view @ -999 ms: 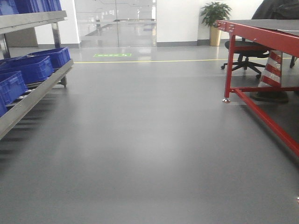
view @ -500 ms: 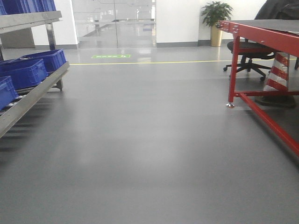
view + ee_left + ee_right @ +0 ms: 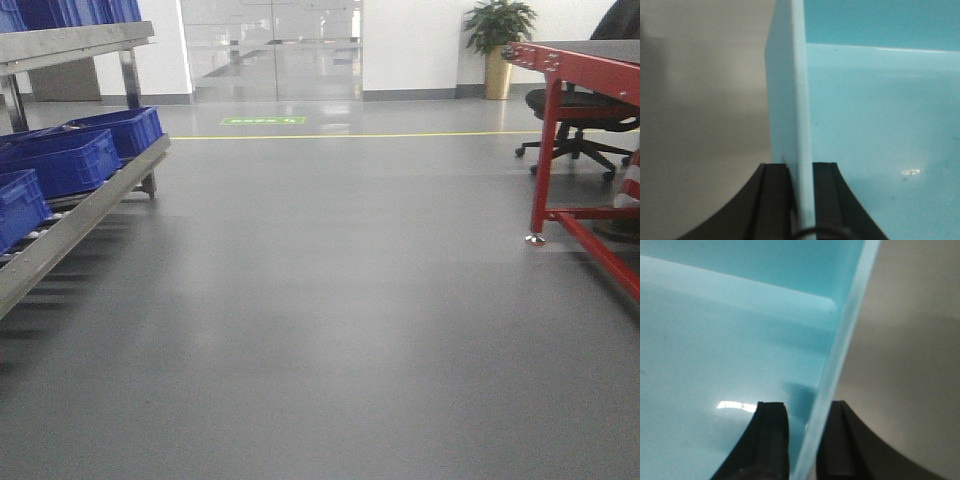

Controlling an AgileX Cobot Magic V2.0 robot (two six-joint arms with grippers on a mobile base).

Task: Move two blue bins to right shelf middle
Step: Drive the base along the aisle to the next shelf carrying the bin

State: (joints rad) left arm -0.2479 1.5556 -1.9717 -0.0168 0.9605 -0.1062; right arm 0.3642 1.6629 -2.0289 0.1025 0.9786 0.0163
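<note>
Between the black fingers (image 3: 772,200) of my left tool (image 3: 800,200), the upright side wall of a blue bin (image 3: 880,125) is sitting. One pad is pressing on its outer face and the other on its inner face, so the tool is closed down to the thickness of that wall. The bin is looking pale in this close view. Its smooth bottom is spreading away to the right of the wall, and blurred grey floor (image 3: 330,330) is lying to the left.

My right tool (image 3: 805,440) is mirroring this. It is pinching a thin wall of the same pale blue, with the inside lying to the left and bare floor to the right. I cannot tell whether both tools are gripping one bin or two nested ones.

Ahead, in the front view, the floor is stretching towards glass doors (image 3: 275,50), with a yellow line (image 3: 400,134) crossing it. At the left, a metal shelf (image 3: 90,205) is carrying a row of dark blue bins (image 3: 70,160) on its lower level and more on the level above. At the right, a red desk (image 3: 545,150) is standing, with a black office chair (image 3: 590,108) behind its leg. A potted plant (image 3: 497,30) is standing by the white wall.
</note>
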